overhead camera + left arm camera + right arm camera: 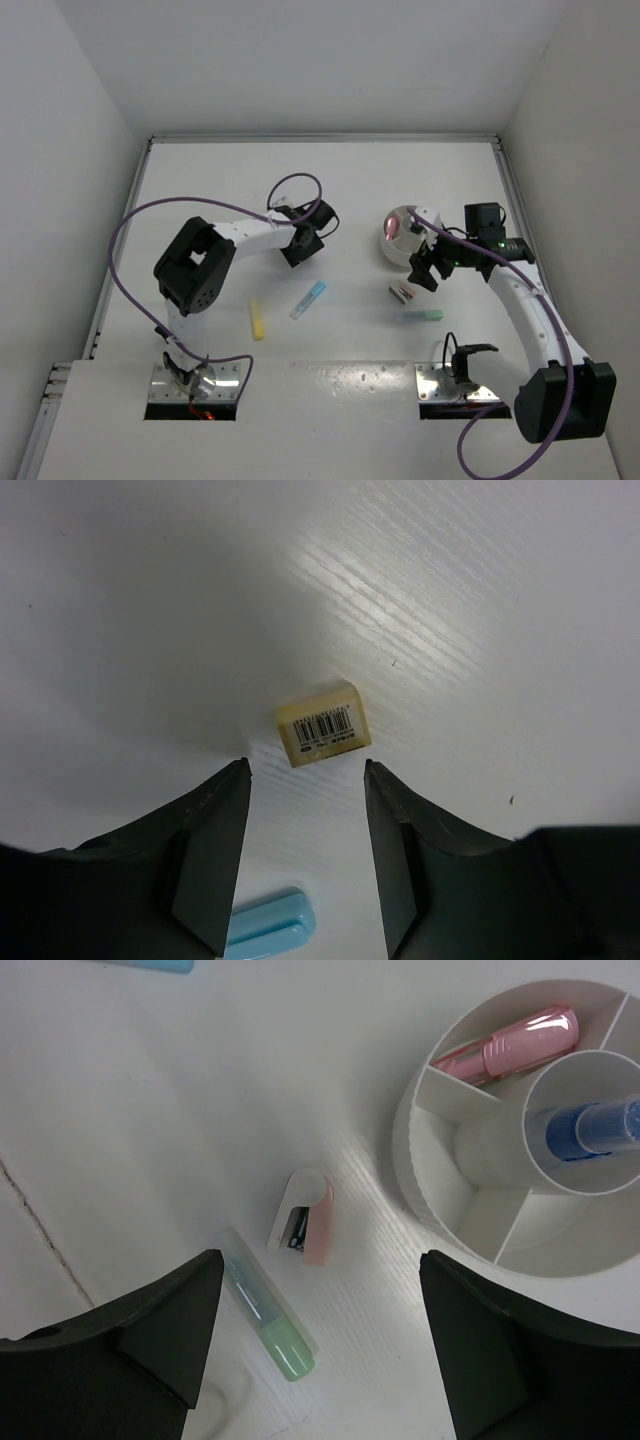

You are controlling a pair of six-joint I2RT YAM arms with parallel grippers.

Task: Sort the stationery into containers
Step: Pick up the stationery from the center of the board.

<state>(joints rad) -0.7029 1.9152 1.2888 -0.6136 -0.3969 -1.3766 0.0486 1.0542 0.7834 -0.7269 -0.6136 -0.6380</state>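
My left gripper (pixel 300 245) is open and empty, just above the table. In the left wrist view a tan block with a barcode (pixel 323 724) lies just beyond the open fingertips (pixel 304 768). A blue stick (pixel 308 299) lies nearer, and its end shows in the left wrist view (pixel 268 925). My right gripper (pixel 425 268) is open and empty (pixel 320 1260) beside the round white divided dish (pixel 393 245). The dish (pixel 425 1165) holds a pink stick (pixel 520 1042) and a blue-capped bottle (pixel 590 1128). A small pink-and-white block (pixel 305 1218) and a green stick (pixel 268 1305) lie on the table below the right gripper.
A yellow stick (pixel 257 320) lies left of the blue stick. The green stick (pixel 422 315) and the pink-white block (pixel 401 292) sit in front of the dish. White walls close the table at the back and both sides.
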